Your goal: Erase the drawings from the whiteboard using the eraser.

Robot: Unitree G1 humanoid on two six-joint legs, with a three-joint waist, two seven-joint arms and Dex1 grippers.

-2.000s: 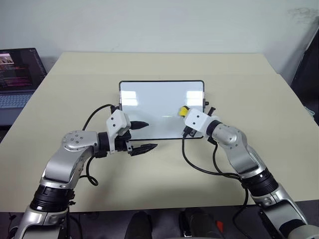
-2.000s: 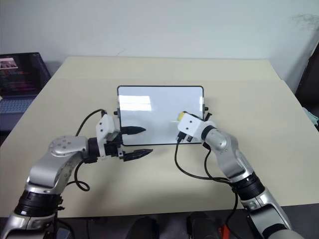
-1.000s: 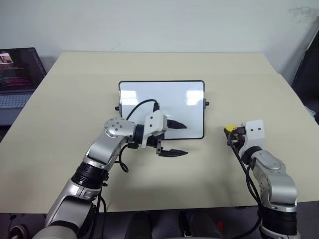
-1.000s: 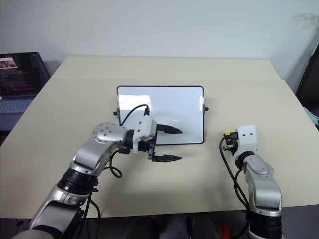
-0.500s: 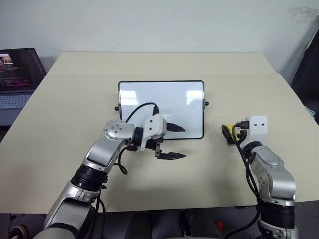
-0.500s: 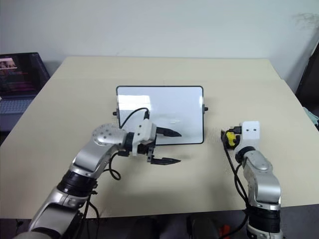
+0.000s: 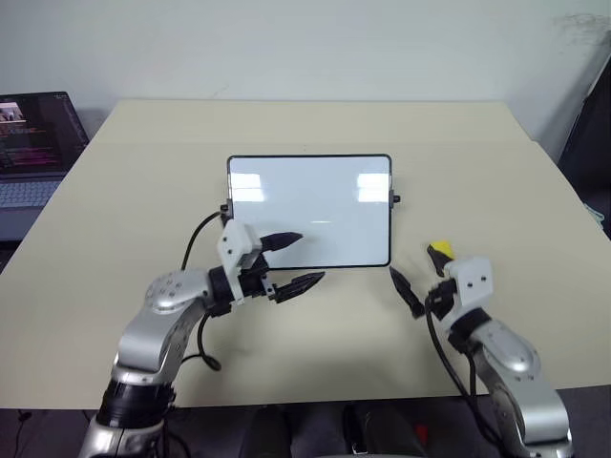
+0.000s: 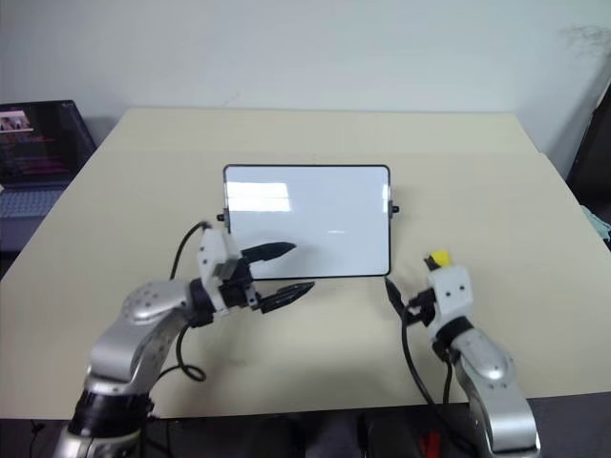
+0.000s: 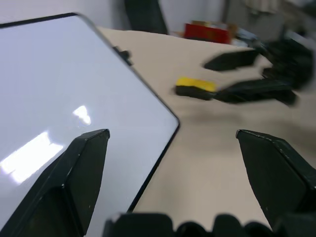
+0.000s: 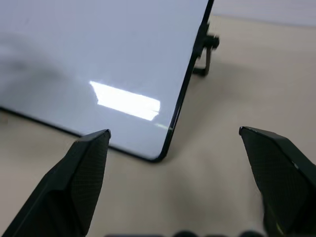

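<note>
A glossy white whiteboard with a thin black frame lies on a pale beige table. Right of the board sits a yellow eraser with a black side. Both grippers, left and right, have black fingers on white housings.

Two seconds ago the right gripper was holding the eraser against the right part of the whiteboard. After that it carried the eraser off the board to the tabletop on the right, and half a second ago the eraser was between its fingers there. Now the eraser lies alone on the tabletop, and the right gripper has pulled back toward the robot, with its jaws wide apart and empty. The left gripper, which one second ago reached over the lower middle of the board, has drawn back to the left, to the lower left corner, jaws apart
</note>
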